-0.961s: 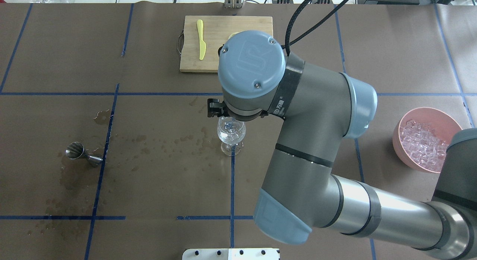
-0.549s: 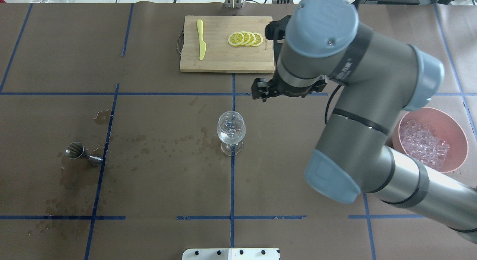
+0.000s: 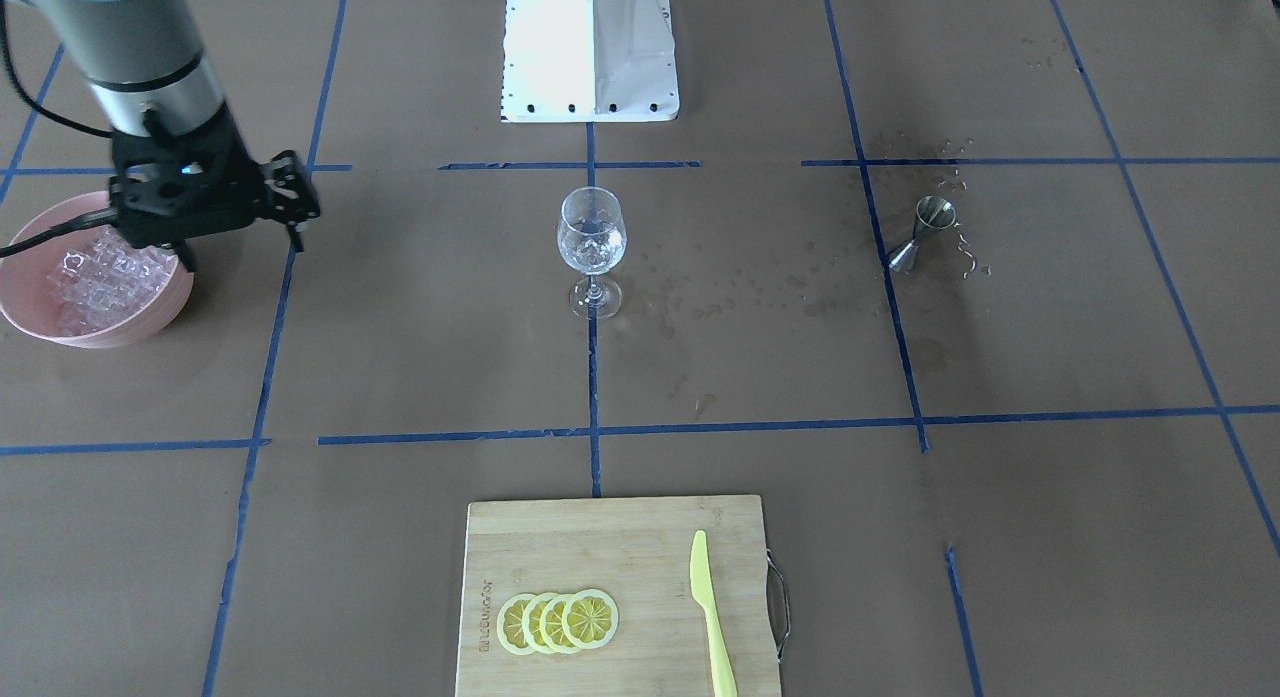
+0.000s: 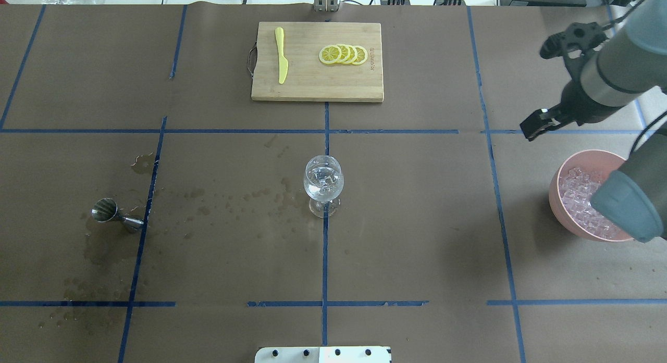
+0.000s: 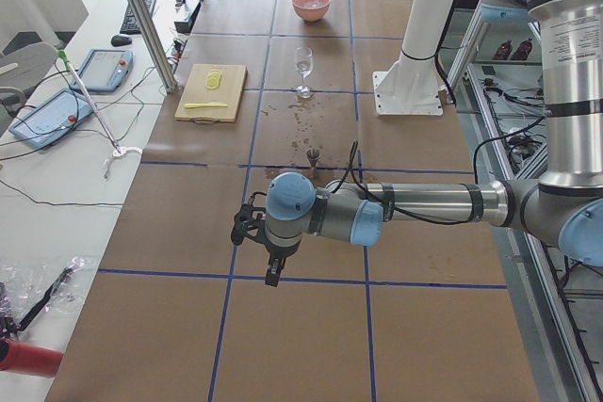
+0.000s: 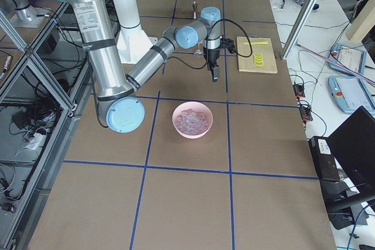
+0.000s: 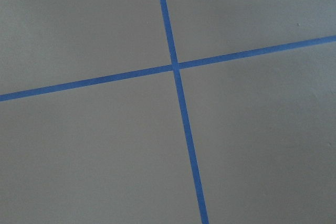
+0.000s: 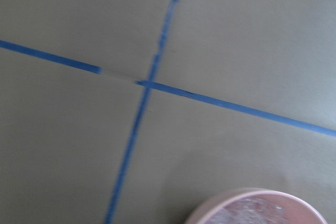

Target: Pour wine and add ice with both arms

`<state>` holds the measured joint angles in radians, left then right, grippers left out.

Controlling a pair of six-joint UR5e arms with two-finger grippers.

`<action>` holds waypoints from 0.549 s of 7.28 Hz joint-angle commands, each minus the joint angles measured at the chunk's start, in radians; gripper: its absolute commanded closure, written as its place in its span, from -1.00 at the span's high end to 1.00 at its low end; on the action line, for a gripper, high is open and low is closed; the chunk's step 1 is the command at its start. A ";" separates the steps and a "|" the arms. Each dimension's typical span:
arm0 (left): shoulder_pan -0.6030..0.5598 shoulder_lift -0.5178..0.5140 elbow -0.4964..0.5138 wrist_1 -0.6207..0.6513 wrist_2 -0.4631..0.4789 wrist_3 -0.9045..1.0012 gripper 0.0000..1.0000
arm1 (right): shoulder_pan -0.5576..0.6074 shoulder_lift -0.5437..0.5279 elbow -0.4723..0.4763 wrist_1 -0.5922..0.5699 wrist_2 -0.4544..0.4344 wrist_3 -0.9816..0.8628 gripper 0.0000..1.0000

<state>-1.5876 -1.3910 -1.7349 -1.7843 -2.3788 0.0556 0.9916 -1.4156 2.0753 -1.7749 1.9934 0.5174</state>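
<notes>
ice [image 3: 95, 277]: small, likely hard, slick | best pinch: one top cube, flat faces | right claw [image 3: 240, 235] spread, empty | left claw [image 5: 268, 268]: empty, cannot tell if spread

So the ice [image 4: 578, 191] is a heap of small clear, lumpy cubes filling a pink bowl [image 4: 555, 204] out at 3 o'clock on the table [image 4: 417, 222]. A few more look to be sitting in the glass [image 4: 323, 183] dead centre. The right arm [image 4: 607, 79], a grey tube with pale-blue caps, hangs around 2 o'clock just past the bowl, wrist pointing down. The left arm [image 5: 424, 202] is stretched out low and flat, way off toward 9 o'clock, wrist down too.
</notes>
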 commanded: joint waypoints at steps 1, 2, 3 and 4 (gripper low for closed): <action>0.000 0.000 -0.003 0.000 0.000 0.001 1.00 | 0.218 -0.202 -0.073 0.116 0.022 -0.064 1.00; 0.001 0.000 -0.003 0.002 0.000 0.001 1.00 | 0.301 -0.213 -0.105 0.118 0.086 -0.135 1.00; 0.001 0.000 -0.003 0.002 0.000 0.001 1.00 | 0.353 -0.247 -0.110 0.118 0.116 -0.269 1.00; 0.001 0.000 -0.005 0.002 -0.002 0.001 1.00 | 0.389 -0.293 -0.110 0.118 0.116 -0.413 1.00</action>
<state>-1.5864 -1.3912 -1.7384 -1.7828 -2.3795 0.0567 1.3193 -1.6569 1.9731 -1.6595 2.0904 0.2700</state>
